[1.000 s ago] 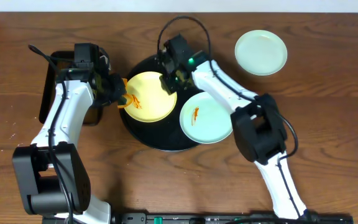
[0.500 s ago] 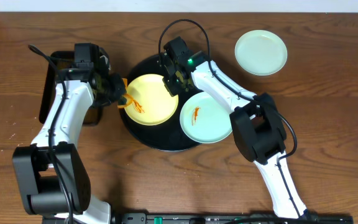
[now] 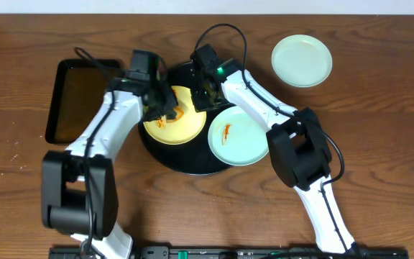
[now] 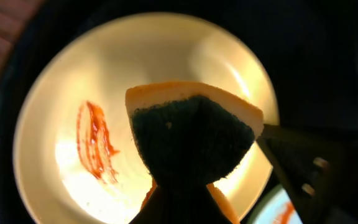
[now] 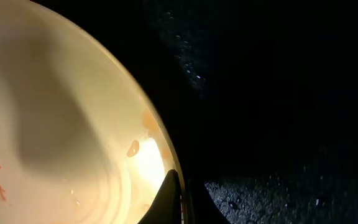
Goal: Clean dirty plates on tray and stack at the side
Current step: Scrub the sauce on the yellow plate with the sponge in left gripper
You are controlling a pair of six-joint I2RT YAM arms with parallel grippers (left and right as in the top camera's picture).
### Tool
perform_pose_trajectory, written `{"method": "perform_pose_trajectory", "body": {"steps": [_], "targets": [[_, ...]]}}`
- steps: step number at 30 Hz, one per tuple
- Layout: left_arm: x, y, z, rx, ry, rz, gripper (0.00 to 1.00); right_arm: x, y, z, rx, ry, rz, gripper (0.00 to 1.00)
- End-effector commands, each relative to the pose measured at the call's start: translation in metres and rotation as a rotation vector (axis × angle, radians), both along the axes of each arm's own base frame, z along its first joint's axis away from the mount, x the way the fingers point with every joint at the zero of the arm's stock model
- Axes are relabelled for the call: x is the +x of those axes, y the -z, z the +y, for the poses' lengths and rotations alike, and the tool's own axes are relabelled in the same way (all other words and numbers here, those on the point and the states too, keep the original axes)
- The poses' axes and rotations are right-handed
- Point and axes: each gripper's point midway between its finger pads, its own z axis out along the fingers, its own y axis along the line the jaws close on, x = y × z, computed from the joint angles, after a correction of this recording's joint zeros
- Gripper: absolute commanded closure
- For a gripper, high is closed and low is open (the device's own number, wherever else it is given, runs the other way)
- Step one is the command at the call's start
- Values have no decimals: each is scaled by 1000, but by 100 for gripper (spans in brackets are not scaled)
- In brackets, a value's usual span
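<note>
Overhead, the round black tray [image 3: 185, 162] carries a yellow plate [image 3: 169, 134] at its 9 o'clock and a smeared mint plate [image 3: 246, 144] at 4 o'clock. 1 clean mint plate [image 3: 302, 60] lies off the tray toward 2 o'clock. The left gripper [image 3: 162, 108] is clamped on a sponge [image 4: 191, 134] over the yellow plate's smear [image 4: 95, 149]. The right gripper [image 5: 174, 198] pinches that plate's rim at 2 o'clock.

Yellow plate [image 3: 165, 131]: overhead, upper part lies under the left gripper [image 3: 168, 111]. In the left wrist view its centre is behind the sponge [image 4: 191, 134]; in the right wrist view it is cut by the left and bottom edges.
Right gripper [image 5: 178, 202]: two dark tips show at the bottom edge, gripping the rim.
Mint plate [image 4: 283, 213]: corner sliver, blurred.
</note>
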Motion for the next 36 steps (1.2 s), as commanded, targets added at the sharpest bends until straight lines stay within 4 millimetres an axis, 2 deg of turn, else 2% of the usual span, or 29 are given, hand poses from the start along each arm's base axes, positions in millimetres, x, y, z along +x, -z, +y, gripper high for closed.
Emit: {"method": "perform_pose_trajectory", "body": {"steps": [1, 6, 12, 16, 20, 23, 24, 26, 27, 32, 34, 36], "targets": [[1, 17, 7, 39, -132, 46, 92, -4, 4, -5, -26, 137, 40, 99], [-1, 29, -5, 38, -144, 72, 93, -3, 5, -7, -34, 178, 43, 99], [12, 40, -26, 43, -60, 16, 92, -3, 5, -7, -34, 179, 43, 99], [12, 52, -26, 59, -27, 28, 93, -3, 5, -8, -40, 180, 40, 99], [9, 65, -23, 123, 124, 30, 93, -3, 5, -9, -43, 165, 36, 99], [6, 79, -1, 218, 167, 59, 92, -4, 5, -10, -52, 145, 38, 99], [6, 83, 17, 273, 154, 74, 93, -5, 6, -11, -55, 144, 41, 99], [7, 83, 34, 309, 150, 79, 93, -5, 6, -11, -56, 138, 38, 99], [8, 83, 49, 330, 133, 86, 93, -5, 6, -11, -59, 132, 35, 99], [11, 83, 85, 350, 118, 93, 93, -4, 6, -13, -69, 136, 28, 99], [16, 77, 97, 356, 111, 79, 93, -3, 6, -15, -76, 138, 27, 99], [22, 61, 102, 356, 92, 46, 93, -3, 6, -15, -79, 139, 25, 99]]}}
